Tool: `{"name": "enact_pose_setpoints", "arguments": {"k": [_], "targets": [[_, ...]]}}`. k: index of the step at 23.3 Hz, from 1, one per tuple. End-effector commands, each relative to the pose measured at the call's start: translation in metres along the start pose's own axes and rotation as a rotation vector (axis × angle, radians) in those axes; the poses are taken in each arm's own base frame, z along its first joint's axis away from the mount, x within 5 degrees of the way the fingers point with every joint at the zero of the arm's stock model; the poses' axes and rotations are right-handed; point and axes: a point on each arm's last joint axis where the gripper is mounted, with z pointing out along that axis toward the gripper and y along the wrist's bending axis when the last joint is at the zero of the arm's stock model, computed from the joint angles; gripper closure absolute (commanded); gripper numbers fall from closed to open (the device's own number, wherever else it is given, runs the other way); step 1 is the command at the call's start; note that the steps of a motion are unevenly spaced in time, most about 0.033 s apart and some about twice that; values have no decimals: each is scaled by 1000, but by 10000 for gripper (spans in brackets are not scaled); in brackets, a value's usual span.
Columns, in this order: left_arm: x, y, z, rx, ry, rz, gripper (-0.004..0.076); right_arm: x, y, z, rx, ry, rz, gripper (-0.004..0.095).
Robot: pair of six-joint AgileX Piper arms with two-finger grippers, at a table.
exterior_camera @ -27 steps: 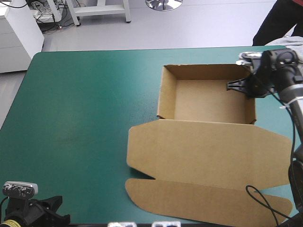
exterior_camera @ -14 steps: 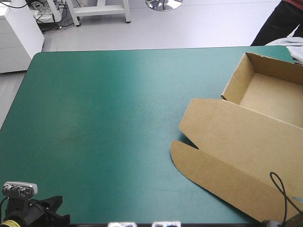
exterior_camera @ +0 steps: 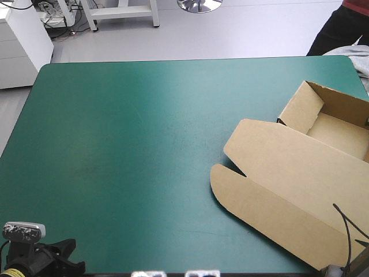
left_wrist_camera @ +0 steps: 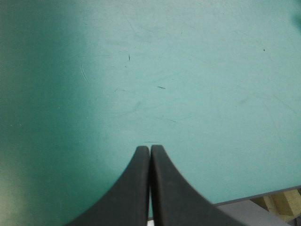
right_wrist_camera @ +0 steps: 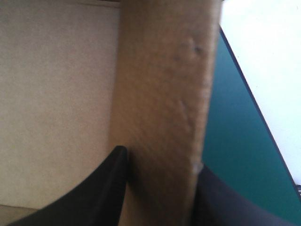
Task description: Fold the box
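Open box (exterior_camera: 288, 167) by the right edge of the table (exterior_camera: 115, 144)
High view: the box lay on the teal-green cover, lid flat. Left wrist view: the left gripper (left_wrist_camera: 149, 149) was closed on nothing. Right wrist view, blurred: the right gripper (right_wrist_camera: 160, 162) seemingly was opening around one tray wall; the board looked light and stiff, best gripped by its walls.

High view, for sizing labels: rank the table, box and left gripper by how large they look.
Largest to smallest:
1. table
2. box, cut off at the picture's edge
3. left gripper, only partly in view
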Motion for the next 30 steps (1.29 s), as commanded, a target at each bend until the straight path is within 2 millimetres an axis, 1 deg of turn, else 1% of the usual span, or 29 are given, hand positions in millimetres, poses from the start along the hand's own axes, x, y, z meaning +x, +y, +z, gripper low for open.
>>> {"name": "enact_pose_setpoints", "arguments": {"k": [1,3,5,7,8,9,12,14,15,16,17,18,19,20,21,22,24,25,26,27,28,30], "targets": [[-2,0,-3,-9,36,-2,734,-1,0,-27,2,-77,-8,477],[-2,0,-3,-15,34,0,734,-2,0,-35,5,-94,-10,477],[-2,2,-3,-28,31,4,734,-5,1,-49,1,-127,12,476],[-2,2,-3,-28,31,4,734,-4,4,-69,-25,-184,48,476],[-2,2,-3,-34,29,6,734,-2,6,-84,-35,-227,43,476],[-2,2,-3,-38,28,7,734,0,8,-95,-47,-258,41,477],[-3,4,-3,-56,23,13,734,12,13,-132,-66,-358,37,480],[-3,4,-3,-55,24,12,734,31,24,-169,-137,-456,32,480],[-3,4,-3,-50,25,11,734,47,35,-195,-222,-531,-3,480],[-3,4,-3,-50,25,17,734,54,40,-207,-269,-565,-17,481],[-2,6,-1,-70,25,81,734,76,54,-235,-354,-646,-62,481],[-3,7,-1,-86,19,106,734,86,59,-246,-372,-680,-98,481],[-1,8,1,-94,17,116,734,114,73,-269,-400,-748,-189,490],[-1,8,1,-90,15,115,734,129,79,-278,-407,-775,-223,501],[-1,7,1,-72,1,111,734,158,90,-287,-427,-802,-302,566],[-2,6,1,-69,-6,110,734,178,97,-289,-440,-806,-358,633],[-3,6,1,-68,-20,112,734,218,104,-281,-467,-784,-452,782],[-3,6,2,-61,-25,110,734,237,104,-273,-478,-768,-486,851],[-4,5,2,-58,-32,116,734,253,102,-260,-476,-742,-514,895],[-5,5,2,-57,-39,128,734,271,98,-249,-456,-737,-552,922],[-5,5,2,-56,-46,132,734,284,93,-236,-433,-730,-577,925],[-6,5,3,-52,-61,134,734,297,89,-216,-419,-726,-577,925]]}}
